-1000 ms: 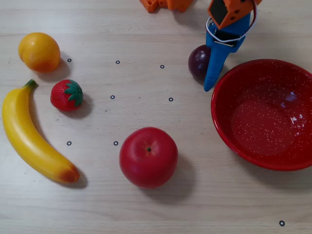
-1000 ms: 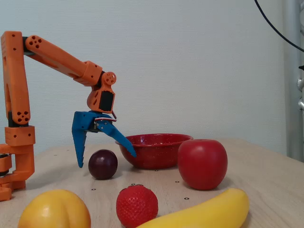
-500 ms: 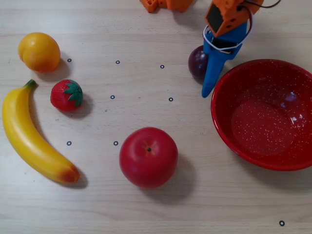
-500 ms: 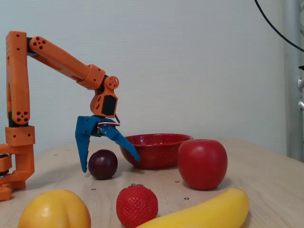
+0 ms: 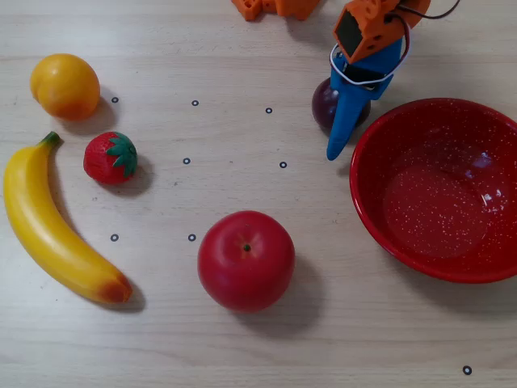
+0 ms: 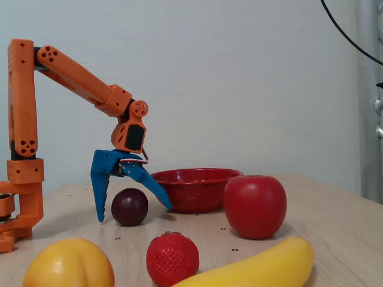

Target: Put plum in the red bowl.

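Observation:
The plum (image 5: 325,105), small, dark purple and glossy, rests on the wooden table just left of the red bowl (image 5: 436,210) in the overhead view. My gripper (image 5: 341,113) is open and hangs over it, one blue finger (image 5: 339,133) lying across its right side. In the fixed view the two blue fingers straddle the plum (image 6: 130,207), and the gripper (image 6: 134,213) has its tips close to the table. One tip is on the arm side, the other near the speckled red bowl (image 6: 194,188). The bowl holds nothing.
A big red apple (image 5: 246,260) sits mid-table. A strawberry (image 5: 110,158), a banana (image 5: 52,226) and an orange-yellow fruit (image 5: 65,86) lie at the left of the overhead view. The orange arm base (image 6: 21,179) stands at the left of the fixed view.
The gripper has come down and shifted slightly left in the overhead view, so its open fingers now reach down around the plum. The plum and the bowl have not moved.

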{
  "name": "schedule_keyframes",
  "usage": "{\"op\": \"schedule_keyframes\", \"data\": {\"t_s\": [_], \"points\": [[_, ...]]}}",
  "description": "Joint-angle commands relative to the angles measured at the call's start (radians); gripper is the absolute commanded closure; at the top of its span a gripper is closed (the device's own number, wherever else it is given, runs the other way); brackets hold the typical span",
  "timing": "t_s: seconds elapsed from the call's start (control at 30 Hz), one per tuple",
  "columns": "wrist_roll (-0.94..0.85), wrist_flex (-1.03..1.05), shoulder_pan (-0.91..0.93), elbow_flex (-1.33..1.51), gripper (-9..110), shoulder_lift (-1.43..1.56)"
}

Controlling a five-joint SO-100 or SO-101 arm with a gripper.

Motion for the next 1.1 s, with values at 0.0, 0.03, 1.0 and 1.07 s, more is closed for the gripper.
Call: {"op": "schedule_keyframes", "data": {"t_s": [0.0, 0.03, 1.0, 1.07], "points": [[0.023, -0.023, -0.02, -0.044, 44, 0.037], [0.023, -0.021, -0.018, -0.043, 44, 0.037], [0.066, -0.044, -0.06, -0.041, 56, 0.023], [0.066, -0.044, -0.058, -0.041, 56, 0.023]]}}
